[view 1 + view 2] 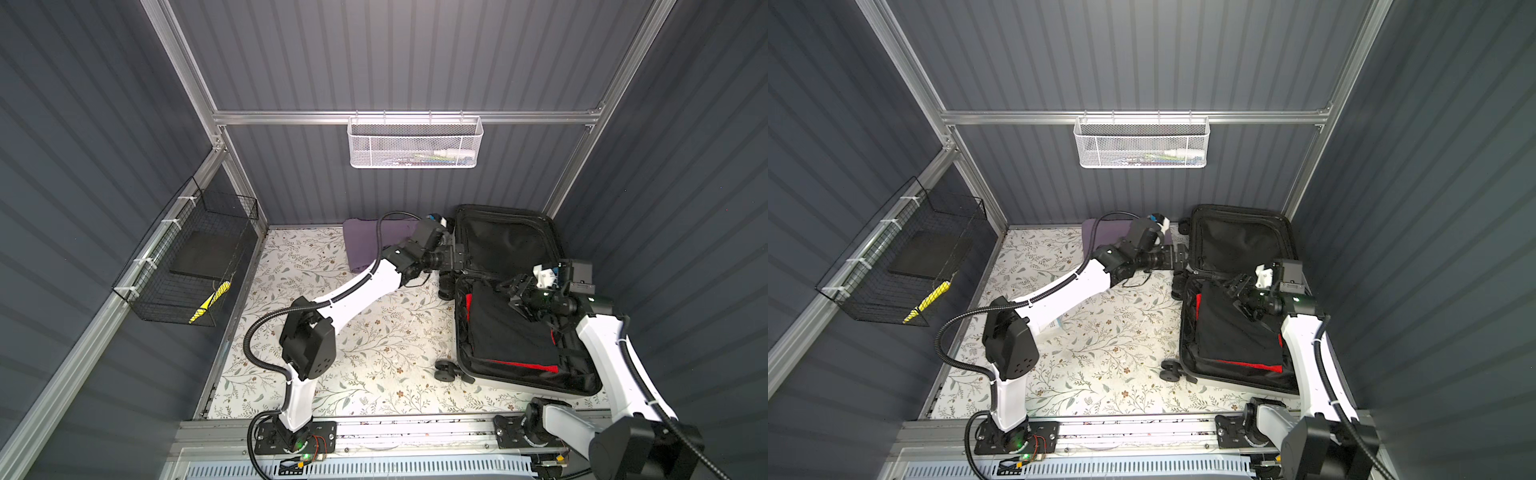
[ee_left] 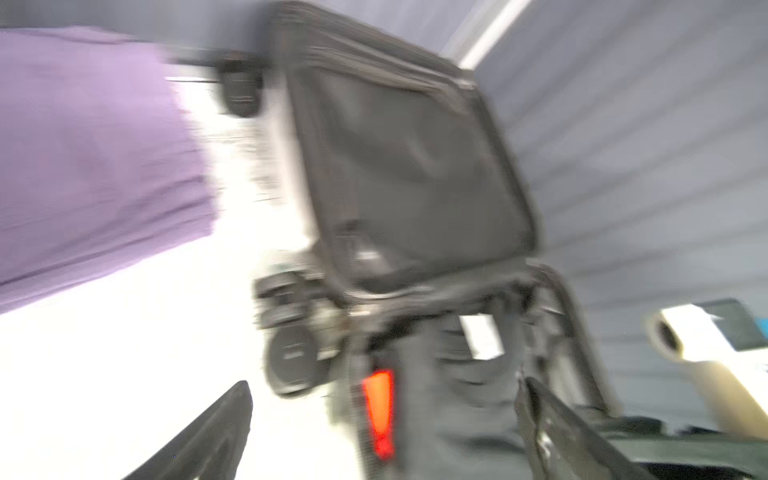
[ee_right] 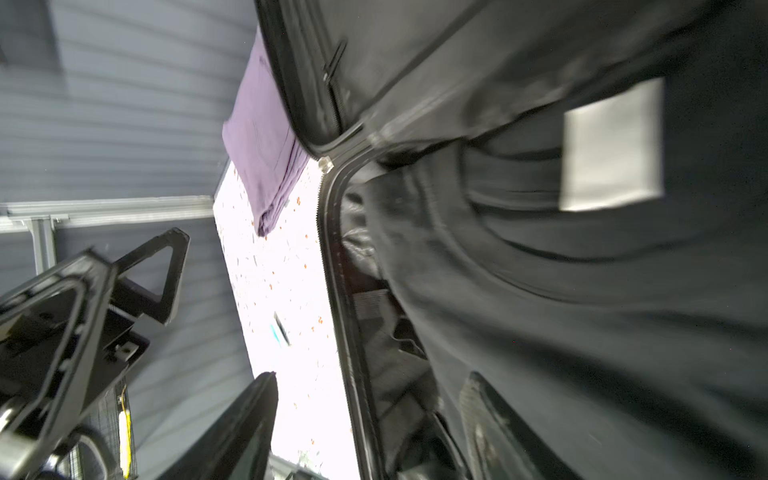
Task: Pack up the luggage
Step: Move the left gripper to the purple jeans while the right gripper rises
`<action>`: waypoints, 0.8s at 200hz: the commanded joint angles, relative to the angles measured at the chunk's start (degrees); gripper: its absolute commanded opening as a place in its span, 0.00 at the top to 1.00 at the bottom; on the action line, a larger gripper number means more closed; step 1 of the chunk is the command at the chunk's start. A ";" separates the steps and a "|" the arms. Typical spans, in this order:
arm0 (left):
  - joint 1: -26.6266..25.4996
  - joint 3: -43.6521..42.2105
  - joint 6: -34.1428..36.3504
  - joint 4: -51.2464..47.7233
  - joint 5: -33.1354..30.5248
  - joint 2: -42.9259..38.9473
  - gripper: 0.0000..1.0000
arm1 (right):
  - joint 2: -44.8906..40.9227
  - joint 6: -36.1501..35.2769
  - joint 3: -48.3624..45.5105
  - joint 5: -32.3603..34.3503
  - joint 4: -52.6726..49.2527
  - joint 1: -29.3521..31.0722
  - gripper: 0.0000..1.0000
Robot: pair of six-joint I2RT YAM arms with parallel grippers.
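Luggage (image 1: pixel 503 241) lies open at the right of both top views, lid raised toward the back wall, lower half flat on the surface (image 1: pixel 374 340) with a black garment (image 1: pixel 507 336) inside. To pack well, that garment should probably be pressed flat, clear of the zip, before the purple cloth (image 1: pixel 361 245) at upper centre is fetched. Right claw (image 1: pixel 514 291) hovers over the garment near the hinge, partly spread, gripping nothing visible, arm reaching from lower right. Left claw (image 1: pixel 459 254), wide and empty, sits just beside the lid's left edge, arm outstretched.
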 commanded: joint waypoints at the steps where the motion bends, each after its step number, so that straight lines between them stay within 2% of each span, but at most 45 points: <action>1: 3.10 -4.88 2.95 -3.01 -2.80 -4.06 0.00 | 3.70 4.28 -0.80 1.71 7.39 3.64 0.29; 54: 9.77 -15.21 5.60 -4.26 -4.51 -11.73 0.00 | 13.43 7.40 -1.54 3.20 16.46 8.36 0.28; 98: 13.02 -18.71 7.59 -5.46 -4.63 -13.79 0.00 | 18.52 8.74 -3.70 3.02 20.86 9.52 0.28; 125: 14.11 -19.09 8.68 -5.99 -4.90 -13.33 0.00 | 18.81 7.57 -2.93 2.68 20.37 9.50 0.26; 160: 15.60 -17.24 11.17 -7.08 -5.33 -10.20 0.00 | 15.11 3.66 1.34 4.61 14.45 9.50 0.23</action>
